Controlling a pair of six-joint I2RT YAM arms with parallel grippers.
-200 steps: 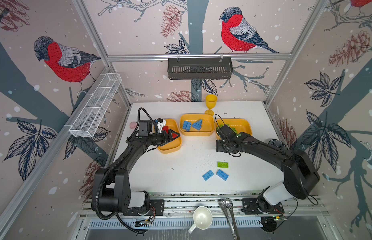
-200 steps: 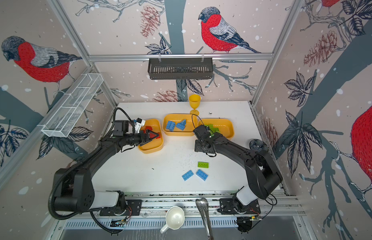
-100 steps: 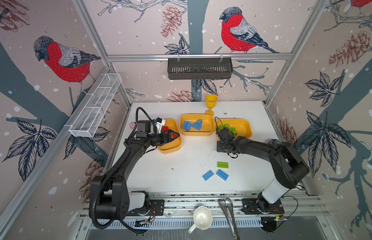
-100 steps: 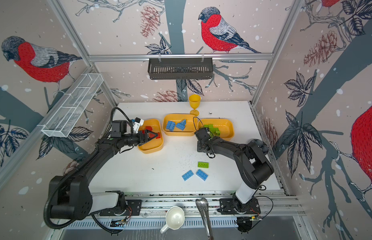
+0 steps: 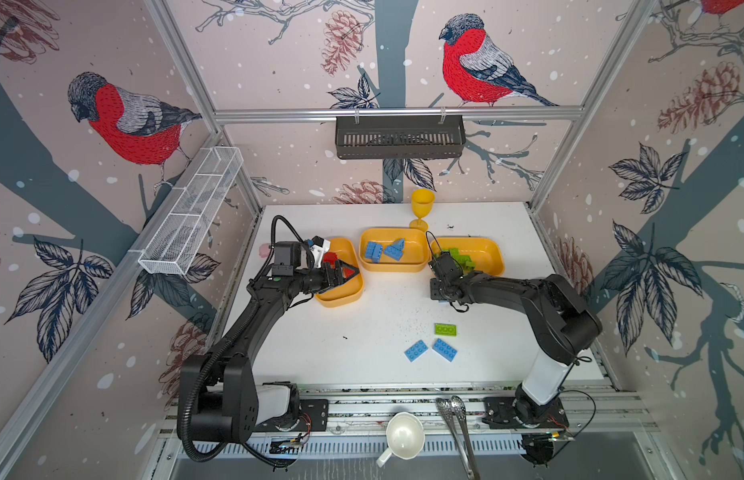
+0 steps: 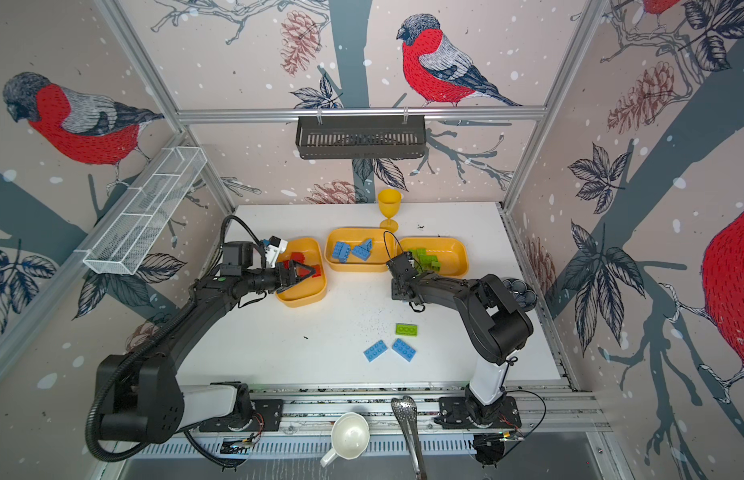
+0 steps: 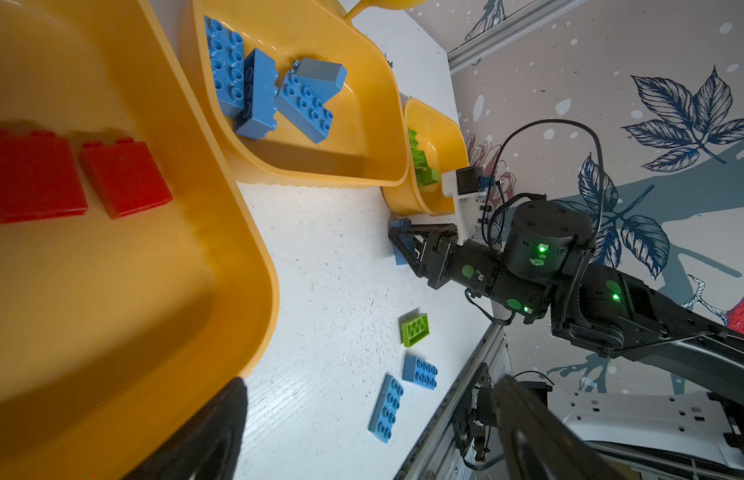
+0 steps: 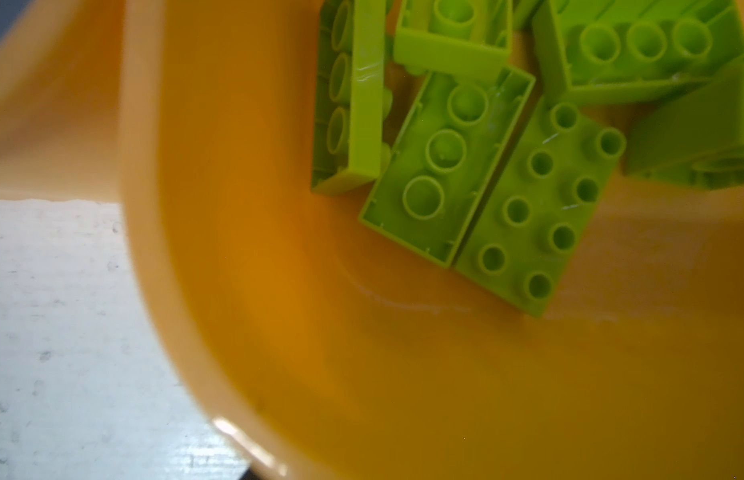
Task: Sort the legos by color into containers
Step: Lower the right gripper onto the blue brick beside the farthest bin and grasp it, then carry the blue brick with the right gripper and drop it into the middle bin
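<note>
Three yellow-orange containers stand in a row. The left one (image 5: 339, 300) holds red legos (image 5: 331, 257), the middle one (image 5: 393, 268) blue legos (image 5: 383, 250), the right one (image 5: 493, 253) lime green legos (image 5: 461, 259). My left gripper (image 5: 353, 272) hangs open over the left container with nothing in it. My right gripper (image 7: 399, 245) is down at the table by the right container's near left corner, shut on a blue lego (image 7: 401, 255). A green lego (image 5: 445, 329) and two blue legos (image 5: 416, 350) (image 5: 444, 349) lie loose near the table's front.
A yellow goblet (image 5: 421, 208) stands behind the containers. A white mesh basket (image 5: 191, 216) hangs on the left wall and a black basket (image 5: 399, 137) on the back rail. A white cup (image 5: 403, 436) and metal tongs (image 5: 457, 424) lie beyond the front edge.
My right gripper has closed at the table beside the right container, and that arm's elbow has folded inward. The left gripper has stayed open over the left container.
</note>
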